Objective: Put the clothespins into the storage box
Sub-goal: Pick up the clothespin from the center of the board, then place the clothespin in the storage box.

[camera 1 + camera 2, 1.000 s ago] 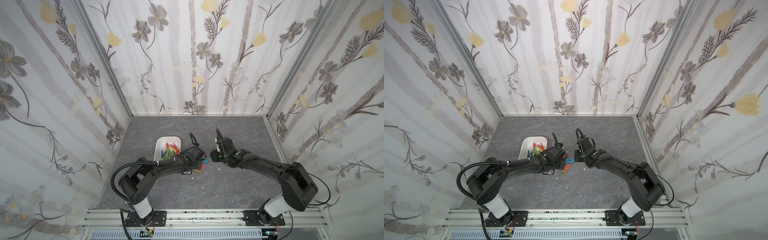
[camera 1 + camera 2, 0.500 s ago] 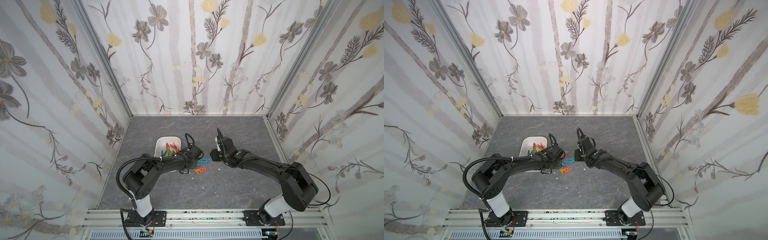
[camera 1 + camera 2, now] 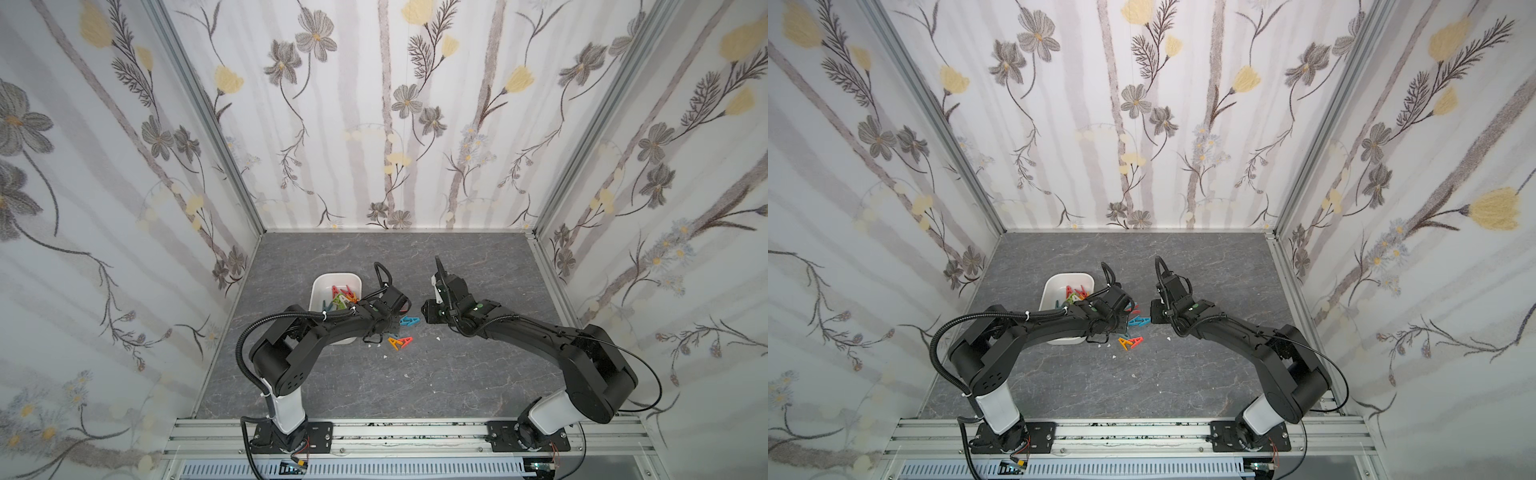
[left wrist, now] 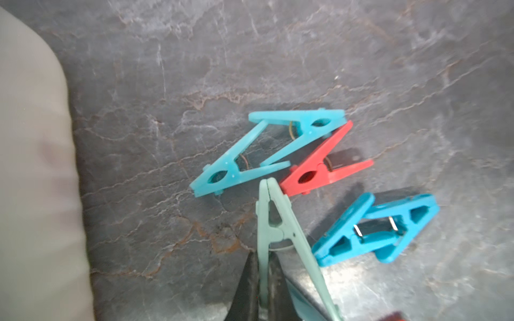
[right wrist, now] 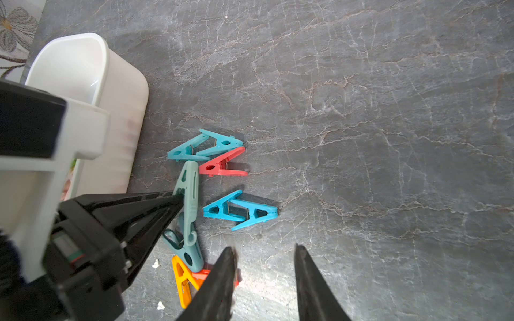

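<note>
Gripping step in hand: the left gripper (image 4: 262,266) is clenched on one leg of the pale green clothespin (image 4: 274,222), low over the table (image 4: 361,69). Whether the pin is off the surface yet cannot be told. The red clothespin (image 4: 314,172), teal clothespins (image 4: 250,150) and blue clothespins (image 4: 375,230) lie close around it. The storage box (image 5: 119,91) stands just beside the cluster, several pins already inside. The right gripper (image 5: 264,250) hovers nearby, parted and empty. Judged next: lift clear of neighbours, cross the box rim, release.
</note>
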`<state>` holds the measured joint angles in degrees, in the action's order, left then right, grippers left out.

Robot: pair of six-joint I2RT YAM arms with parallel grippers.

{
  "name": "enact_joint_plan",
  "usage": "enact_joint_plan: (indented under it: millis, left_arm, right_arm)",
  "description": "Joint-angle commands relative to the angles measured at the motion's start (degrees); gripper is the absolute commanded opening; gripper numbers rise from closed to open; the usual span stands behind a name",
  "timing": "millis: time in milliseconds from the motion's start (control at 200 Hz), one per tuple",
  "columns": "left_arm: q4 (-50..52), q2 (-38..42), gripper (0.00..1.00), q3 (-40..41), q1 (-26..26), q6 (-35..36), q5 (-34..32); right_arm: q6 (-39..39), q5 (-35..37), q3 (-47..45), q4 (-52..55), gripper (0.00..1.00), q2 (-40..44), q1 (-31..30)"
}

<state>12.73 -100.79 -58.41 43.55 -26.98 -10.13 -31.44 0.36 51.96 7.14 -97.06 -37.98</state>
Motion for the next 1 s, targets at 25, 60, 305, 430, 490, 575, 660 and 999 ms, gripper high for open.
enact_joint_plan:
  millis: [25,60,305,430,490,575,660,999]
  left_arm:
    - [1.48,3.59,0.06,-0.48,-0.04,0.77,1.8]
    - [1.91,4.44,0.06,-0.24,-0.05,0.88,2.03]
    - [3.6,8.21,0.04,1.98,-0.2,2.36,2.47]
    - [5.08,13.22,0.04,3.01,-2.08,3.29,2.48]
    - [5.61,16.13,0.04,3.75,-4.02,3.51,2.84]
    - [5.73,20.27,0.04,5.26,-7.95,3.84,3.94]
    - [5.6,23.38,0.05,7.06,-12.0,4.63,4.68]
    - [8.34,24.21,0.07,11.47,-20.99,8.41,1.45]
  right_arm:
    - [1.03,-1.12,-0.98,-2.48,0.4,1.11,-0.72]
    - [1.87,-1.11,-1.24,-2.35,0.42,1.38,-1.11]
    - [6.17,-0.51,-1.56,-0.1,0.54,3.48,-3.38]
    - [7.84,1.24,-1.38,1.07,0.63,4.49,-5.53]
    - [8.37,2.42,-1.23,1.58,0.68,4.68,-6.61]
    - [8.79,3.2,-0.74,2.06,0.75,4.6,-7.65]
    - [9.18,4.51,0.92,3.78,0.84,4.01,-8.6]
    - [2.06,6.04,2.52,7.23,1.0,7.32,-6.13]
